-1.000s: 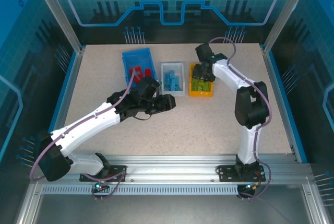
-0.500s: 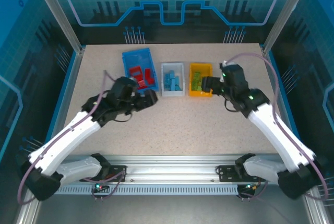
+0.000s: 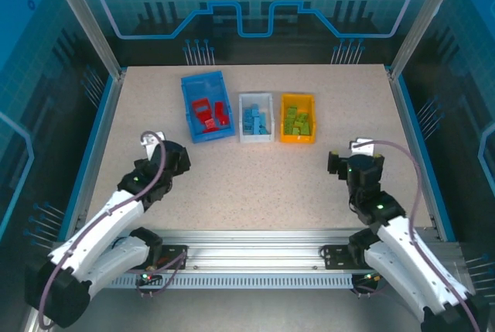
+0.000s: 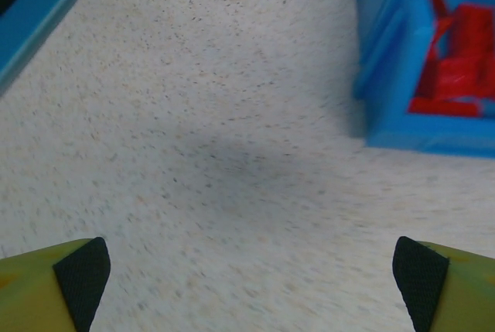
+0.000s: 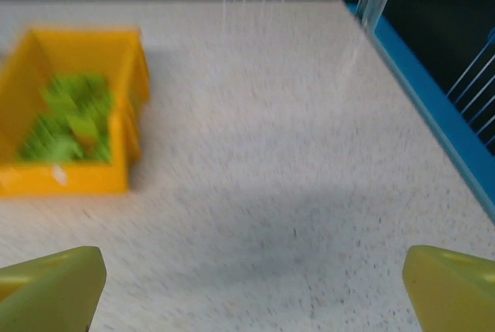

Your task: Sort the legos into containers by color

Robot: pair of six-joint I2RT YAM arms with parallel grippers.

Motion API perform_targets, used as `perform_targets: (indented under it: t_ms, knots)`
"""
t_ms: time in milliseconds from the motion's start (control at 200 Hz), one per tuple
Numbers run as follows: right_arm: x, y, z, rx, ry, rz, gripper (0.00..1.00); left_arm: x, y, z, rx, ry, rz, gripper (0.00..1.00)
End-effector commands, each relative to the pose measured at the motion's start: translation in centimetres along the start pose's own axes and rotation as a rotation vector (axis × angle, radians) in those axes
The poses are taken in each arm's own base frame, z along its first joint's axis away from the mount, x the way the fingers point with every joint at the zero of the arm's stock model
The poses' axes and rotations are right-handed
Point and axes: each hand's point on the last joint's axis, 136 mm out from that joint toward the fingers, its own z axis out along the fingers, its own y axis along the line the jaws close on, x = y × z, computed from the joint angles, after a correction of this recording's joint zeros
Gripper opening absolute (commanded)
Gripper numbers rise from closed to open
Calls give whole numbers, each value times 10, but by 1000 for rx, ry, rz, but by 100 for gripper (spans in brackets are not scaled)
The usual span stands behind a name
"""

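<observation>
Three containers stand in a row at the back of the table. The blue bin holds red legos, the white bin holds blue legos, and the orange-yellow bin holds lime green legos. My left gripper hovers over bare table, near and left of the blue bin. It is open with nothing between its fingers; the blue bin and red legos lie ahead to its right. My right gripper is open and empty. The orange-yellow bin with green legos lies ahead to its left.
A raised blue border runs along the table's left and right sides, with transparent panels behind. An aluminium rail with both arm bases runs along the near edge. Bare speckled tabletop lies between the bins and the arms.
Both arms have drawn back from the bins toward the near edge, the left one to the left and the right one to the right. Both grippers opened wide.
</observation>
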Motion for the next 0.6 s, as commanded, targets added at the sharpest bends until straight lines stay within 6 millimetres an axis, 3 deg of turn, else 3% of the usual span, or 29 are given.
perform_targets:
  t_ms: [0,135,255,405,535,595]
  knots:
    - [-23,8,23,-39,-155,-1,100,-43,-6,25,-12,-207,110,99]
    - [-7,14,57,-78,-153,21,100,-38,-17,61,56,-217,104,99]
    - [-20,27,75,-134,-171,-16,100,-39,-21,83,91,-276,68,99]
    - [-29,37,92,-190,-219,-36,100,-54,-30,91,150,-377,77,99]
    - [-16,42,107,-231,-227,-37,100,-48,-23,107,158,-409,46,99]
    - [-13,46,110,-247,-256,-48,100,-44,-29,106,193,-401,59,99]
